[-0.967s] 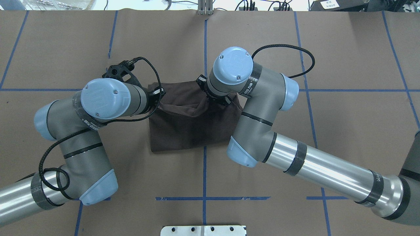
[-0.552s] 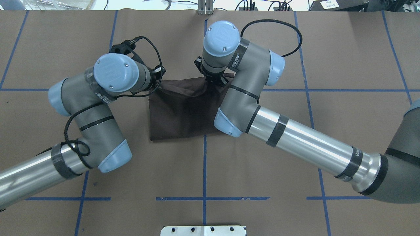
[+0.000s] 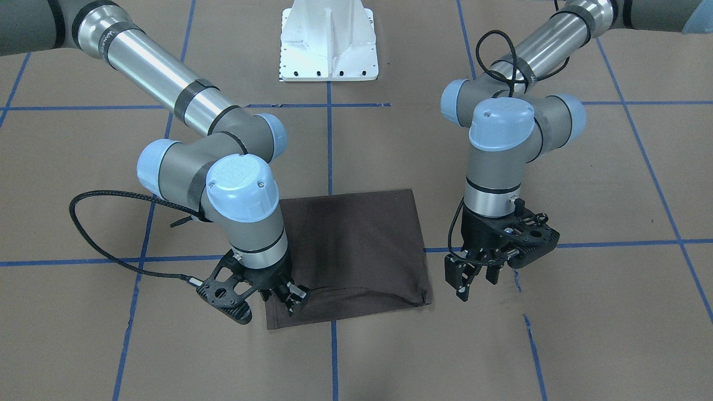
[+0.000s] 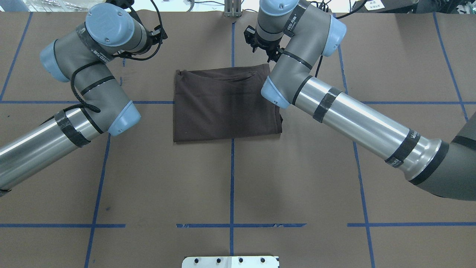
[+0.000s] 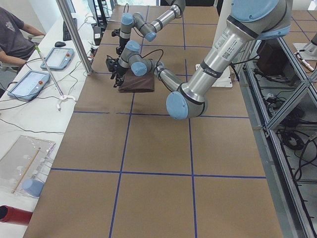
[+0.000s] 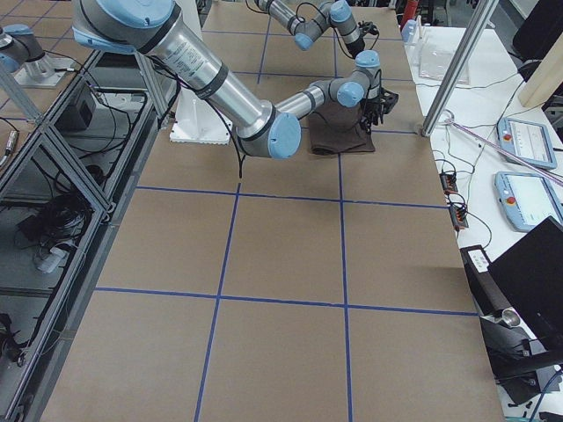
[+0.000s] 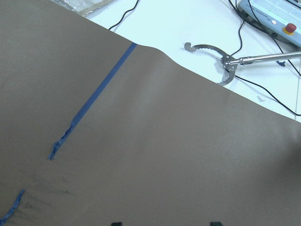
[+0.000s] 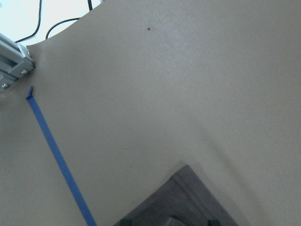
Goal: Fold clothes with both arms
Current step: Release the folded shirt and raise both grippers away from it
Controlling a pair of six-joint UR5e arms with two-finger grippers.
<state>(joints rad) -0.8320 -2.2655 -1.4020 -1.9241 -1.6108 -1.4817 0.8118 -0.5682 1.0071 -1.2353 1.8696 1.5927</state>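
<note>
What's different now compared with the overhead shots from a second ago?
The left gripper and right gripper swept away from the robot, dragging the T-shirt that way, then let go. Both stand open, the left clear of the cloth, the right at its corner. The shirt stays a folded rectangle.
</note>
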